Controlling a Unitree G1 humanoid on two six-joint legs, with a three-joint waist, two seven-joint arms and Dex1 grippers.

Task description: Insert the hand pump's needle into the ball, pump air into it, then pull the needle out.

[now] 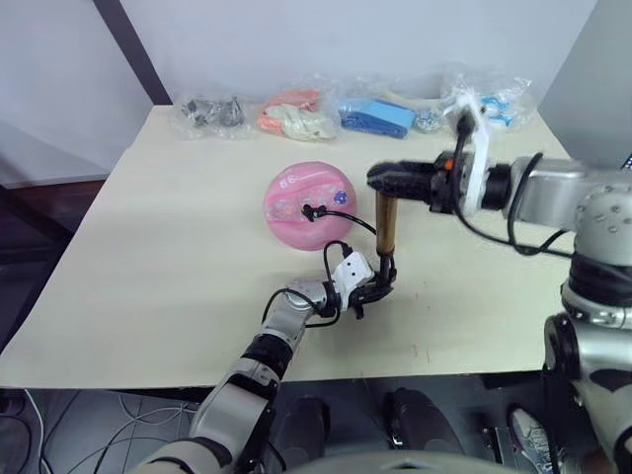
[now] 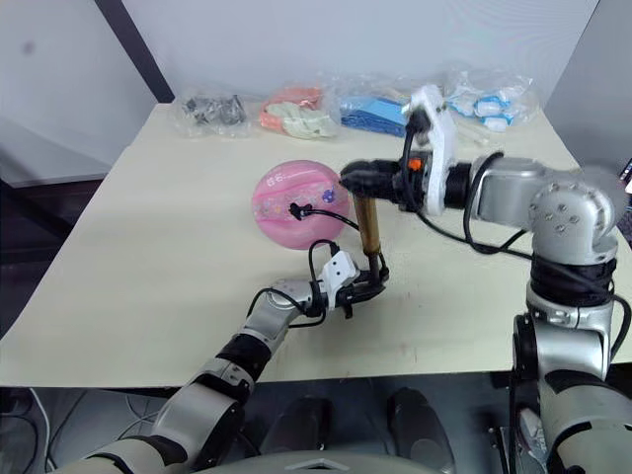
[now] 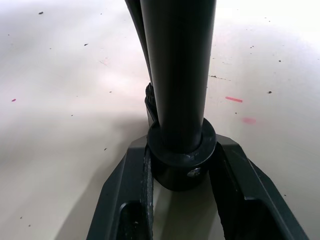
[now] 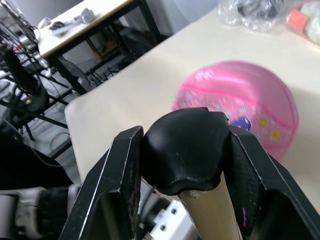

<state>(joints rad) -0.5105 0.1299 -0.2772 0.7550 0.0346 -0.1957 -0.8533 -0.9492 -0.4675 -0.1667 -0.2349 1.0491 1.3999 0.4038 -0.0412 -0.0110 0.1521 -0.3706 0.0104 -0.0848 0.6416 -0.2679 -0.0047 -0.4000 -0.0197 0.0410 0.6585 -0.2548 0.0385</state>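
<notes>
Left gripper (image 1: 380, 281): nearest the table's front edge, fingers pinching the black base cap of the hand pump (image 1: 385, 229), which stands upright above it on the table (image 1: 168, 257). Right gripper (image 1: 380, 179): clamped on the pump's black top handle, directly above the left one. Ball (image 1: 308, 205): just beside the right gripper, hose plugged into its valve. Bagged items (image 1: 296, 114): beyond, along the far edge.

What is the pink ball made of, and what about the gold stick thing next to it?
The ball looks like soft rubber or vinyl: smooth, shiny pink, with little cartoon prints. The hand pump looks like brass-coloured metal with a dull sheen; its black handle and end cap look like hard plastic, though that is a guess. The thin black hose seems to be bendy rubber, since it curves.
</notes>
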